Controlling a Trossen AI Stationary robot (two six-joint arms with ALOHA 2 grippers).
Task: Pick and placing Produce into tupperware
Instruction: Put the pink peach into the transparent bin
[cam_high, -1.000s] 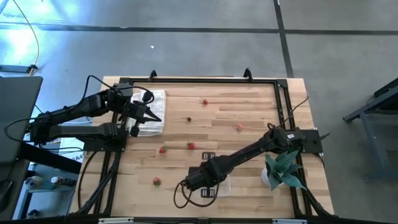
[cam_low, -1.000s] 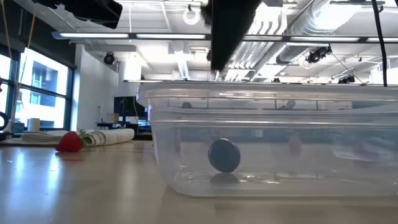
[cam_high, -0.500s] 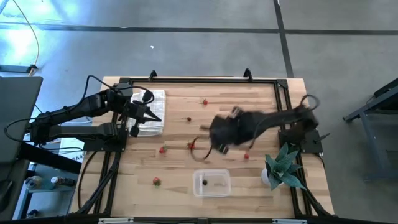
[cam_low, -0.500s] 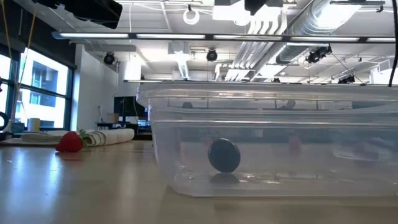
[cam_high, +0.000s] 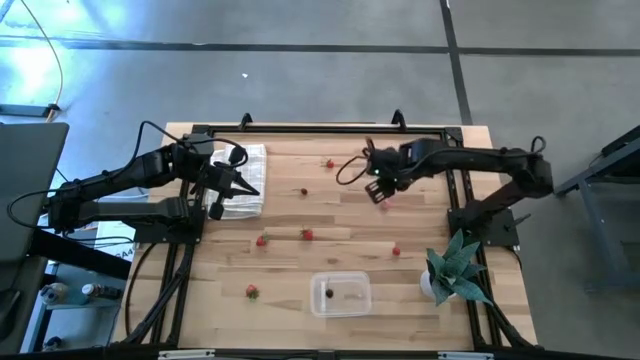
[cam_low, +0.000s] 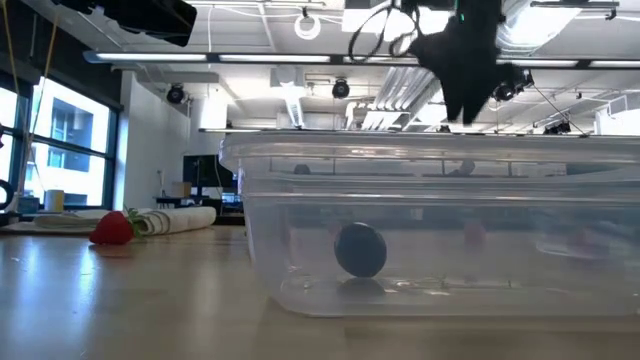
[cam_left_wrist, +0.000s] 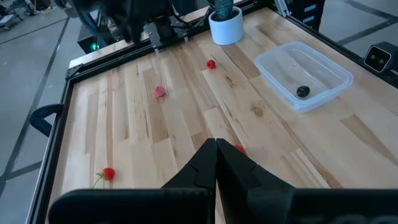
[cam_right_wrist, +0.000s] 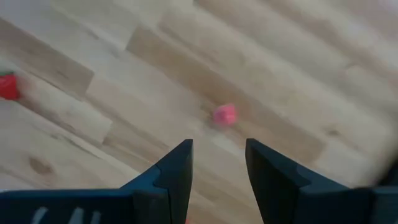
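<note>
Right pincer (cam_high: 381, 193) parted, empty, above pink berry (cam_right_wrist: 224, 114) on desk (cam_high: 350, 230); potted plant (cam_high: 452, 268) well apart. Left pincer (cam_high: 252, 190) closed, empty, over folded cloth (cam_high: 243, 180).

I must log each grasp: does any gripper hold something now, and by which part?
Nothing is held. The right gripper is open above a pink berry; the left gripper is shut and empty.

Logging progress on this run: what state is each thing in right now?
tupperware: lidless, upright, one dark berry inside.
pink berry: loose on the table, just below the right gripper.
right gripper: open, empty, above the pink berry.
left gripper: shut, empty, over the folded cloth.
</note>
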